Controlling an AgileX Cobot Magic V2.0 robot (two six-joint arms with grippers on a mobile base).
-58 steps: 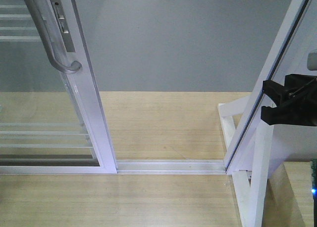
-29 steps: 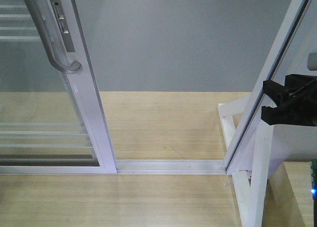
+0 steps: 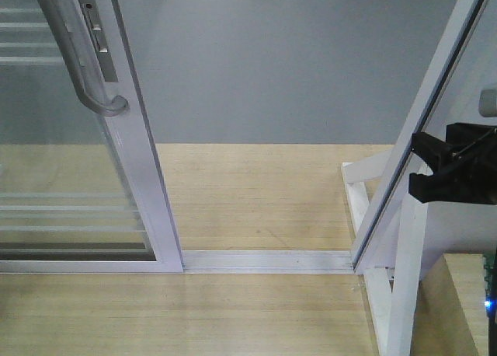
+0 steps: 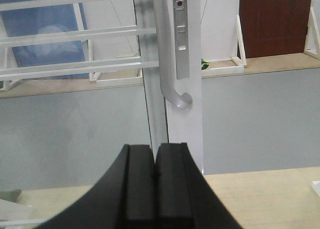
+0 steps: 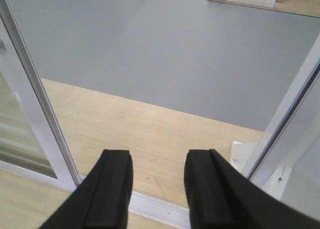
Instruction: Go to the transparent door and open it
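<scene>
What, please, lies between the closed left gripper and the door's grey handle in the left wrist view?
Nothing: in the left wrist view the left gripper sits below the handle, with only the door's white stile behind the gap.

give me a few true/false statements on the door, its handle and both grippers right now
1. The transparent door stands slid to the left, leaving a gap over the floor track. True.
2. The left gripper is clamped around the grey handle. False: its fingers are shut on nothing, below the handle.
3. The right gripper has its fingers apart. True.
4. The handle's lower end curves in toward the white stile. True.
5. The right gripper holds the door frame. False: it holds nothing.
</scene>
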